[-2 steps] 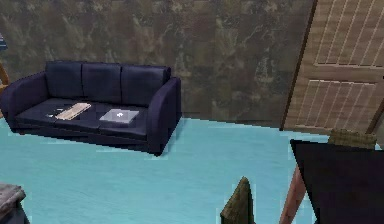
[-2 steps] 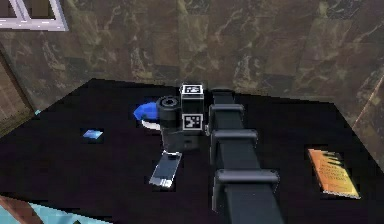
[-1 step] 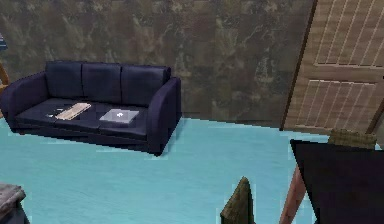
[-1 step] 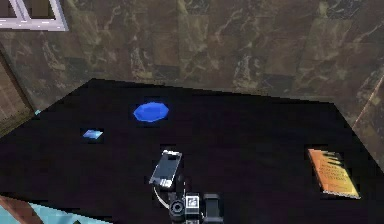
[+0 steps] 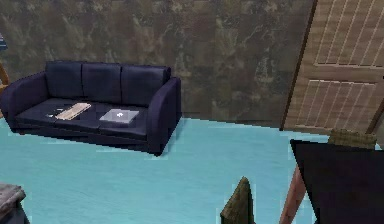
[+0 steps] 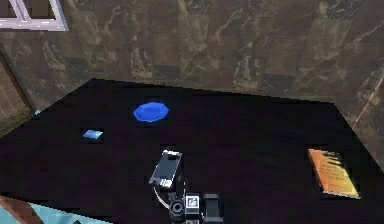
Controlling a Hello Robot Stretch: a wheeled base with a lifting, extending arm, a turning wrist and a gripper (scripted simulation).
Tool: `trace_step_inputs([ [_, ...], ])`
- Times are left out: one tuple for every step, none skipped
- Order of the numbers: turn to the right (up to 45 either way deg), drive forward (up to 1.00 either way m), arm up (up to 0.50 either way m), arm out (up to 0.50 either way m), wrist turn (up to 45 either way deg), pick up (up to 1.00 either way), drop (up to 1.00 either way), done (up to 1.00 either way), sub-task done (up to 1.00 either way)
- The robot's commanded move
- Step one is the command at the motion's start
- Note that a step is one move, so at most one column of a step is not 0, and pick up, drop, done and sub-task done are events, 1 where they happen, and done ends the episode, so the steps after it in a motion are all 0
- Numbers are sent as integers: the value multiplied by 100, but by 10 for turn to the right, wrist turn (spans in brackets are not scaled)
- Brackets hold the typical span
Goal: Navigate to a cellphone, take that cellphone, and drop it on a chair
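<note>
Arm side view: black bench (image 6: 250, 130) carries everything noted. Orange book (image 6: 333, 172) lies well right of the blue dish (image 6: 152, 111). Cellphone (image 6: 166, 168) sits below the dish, at the jaws. Jaw width, and whether they hold it: cannot tell.
</note>
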Motion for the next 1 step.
trace_step_inputs([
  [0, 0, 10, 0, 0, 0, 0, 0, 0],
])
